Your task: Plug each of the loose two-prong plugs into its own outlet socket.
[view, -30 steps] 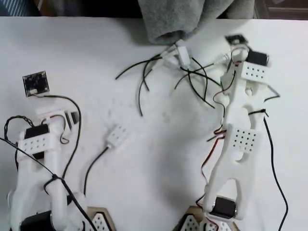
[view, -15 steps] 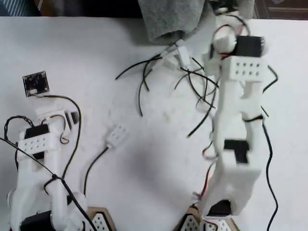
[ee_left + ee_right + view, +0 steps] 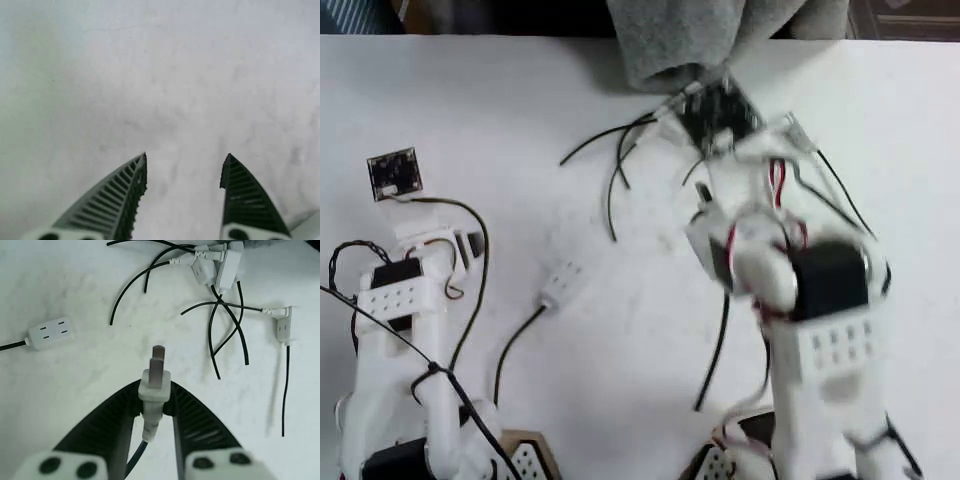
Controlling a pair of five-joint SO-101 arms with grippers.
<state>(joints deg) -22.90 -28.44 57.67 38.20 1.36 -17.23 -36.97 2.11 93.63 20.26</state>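
The right tool point(image 3: 155, 390) is clamped on a white plug point(image 3: 155, 380), its two grey prongs sticking out past the tips and a black cord trailing. The left tool point(image 3: 184, 160) stands apart above the tabletop point(image 3: 150, 75).

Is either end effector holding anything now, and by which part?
The right end effector grips a two-prong plug by its white body, prongs sticking out ahead. The left end effector is open, holding nothing.

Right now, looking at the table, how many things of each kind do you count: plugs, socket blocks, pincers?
Plug, held by the right pincer: 1
Socket blocks: 5
Plugs, already seated in socket blocks: 4
Pincers, with the left pincer: 2
Total: 12
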